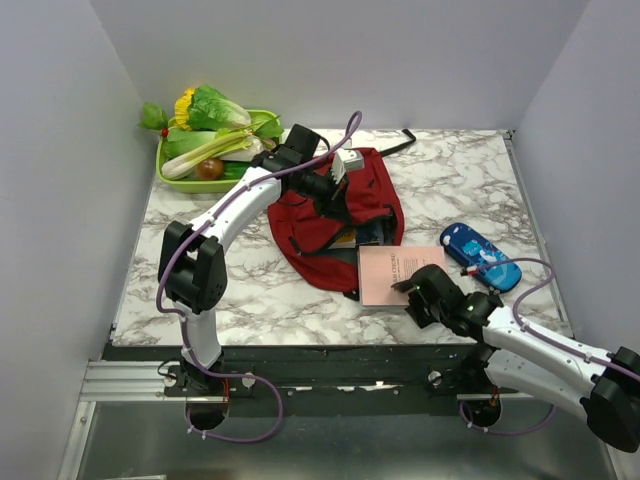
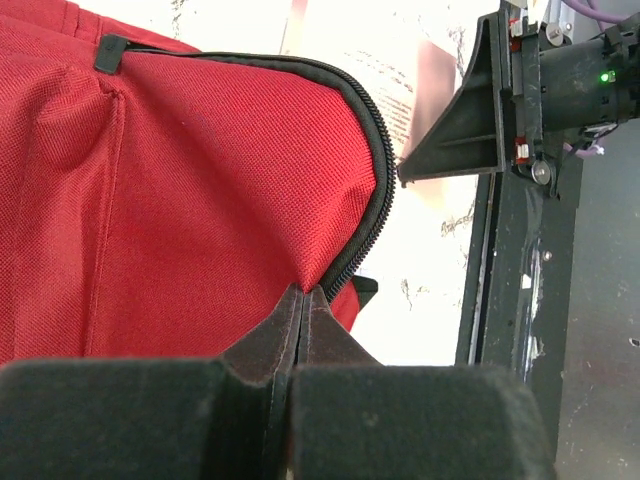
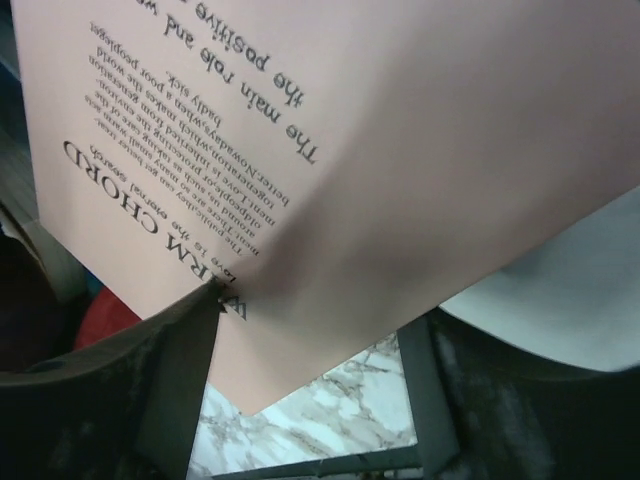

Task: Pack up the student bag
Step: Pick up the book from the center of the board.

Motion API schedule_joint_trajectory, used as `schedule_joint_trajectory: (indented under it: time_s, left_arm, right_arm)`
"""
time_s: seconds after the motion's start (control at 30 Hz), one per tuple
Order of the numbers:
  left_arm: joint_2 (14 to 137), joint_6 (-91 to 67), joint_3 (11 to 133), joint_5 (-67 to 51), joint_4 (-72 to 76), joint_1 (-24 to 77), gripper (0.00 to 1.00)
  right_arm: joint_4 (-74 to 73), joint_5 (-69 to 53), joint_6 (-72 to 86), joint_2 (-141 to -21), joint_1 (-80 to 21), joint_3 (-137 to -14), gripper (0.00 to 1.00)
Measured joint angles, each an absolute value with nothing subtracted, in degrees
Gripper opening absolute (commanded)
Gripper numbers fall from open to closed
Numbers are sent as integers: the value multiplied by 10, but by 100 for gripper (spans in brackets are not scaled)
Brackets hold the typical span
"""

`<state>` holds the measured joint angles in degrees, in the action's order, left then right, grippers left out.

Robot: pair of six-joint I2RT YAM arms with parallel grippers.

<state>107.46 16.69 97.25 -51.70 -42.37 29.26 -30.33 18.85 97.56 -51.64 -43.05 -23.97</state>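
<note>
The dark red student bag [image 1: 318, 232] lies mid-table with its mouth toward the front. My left gripper [image 1: 336, 182] is shut on the bag's red fabric right by the black zipper edge [image 2: 372, 200], with the jaws pressed together [image 2: 303, 292], and holds the flap up. A pink book [image 1: 396, 268] with printed text lies at the bag's mouth. My right gripper [image 1: 416, 290] has the book's near corner [image 3: 400, 150] between its fingers, one fingertip [image 3: 205, 300] on the cover and the other behind the book. The corner hangs above the marble.
A blue patterned pencil case [image 1: 481, 257] lies right of the book. A green tray [image 1: 163, 172] of vegetables stands at the back left. White walls close in on three sides. The table's front edge and a black rail run just in front of the right gripper.
</note>
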Motion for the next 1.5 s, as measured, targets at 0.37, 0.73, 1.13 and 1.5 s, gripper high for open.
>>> schedule_joint_trajectory:
  time_s: [0.37,0.73,1.13,1.5]
  left_arm:
    - [1075,157,992,-517,-430,292,0]
    - [1082,153,1008,-516,-436,293,0]
    - [1089,151,1020,-516,-444,294,0]
    - [1089,140,1020,-516,-442,295,0]
  right_arm:
    - [-118,221,968,-439,-430,-125,40]
    - [5,200,907,-336,-430,-43,11]
    - [46,168,841,-278,-431,-49,1]
    - [27,153,837,-162,-431,-63,1]
